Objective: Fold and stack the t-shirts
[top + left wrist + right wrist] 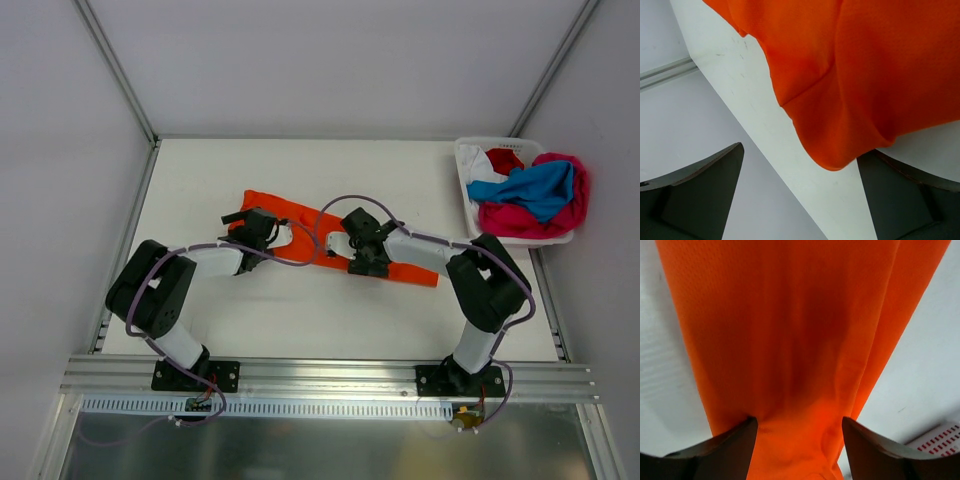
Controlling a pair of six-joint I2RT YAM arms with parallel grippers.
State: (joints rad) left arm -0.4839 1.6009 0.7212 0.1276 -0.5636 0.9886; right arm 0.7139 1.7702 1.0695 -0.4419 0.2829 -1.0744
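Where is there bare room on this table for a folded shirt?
Free: the table's far strip beyond the orange t-shirt, and the near strip by the arm bases. Crowded: the middle under the left claw and right claw; the basket corner.

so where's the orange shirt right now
In the top view the orange t-shirt lies stretched diagonally across the middle of the table, with the white basket of other shirts off to its right in the far corner.
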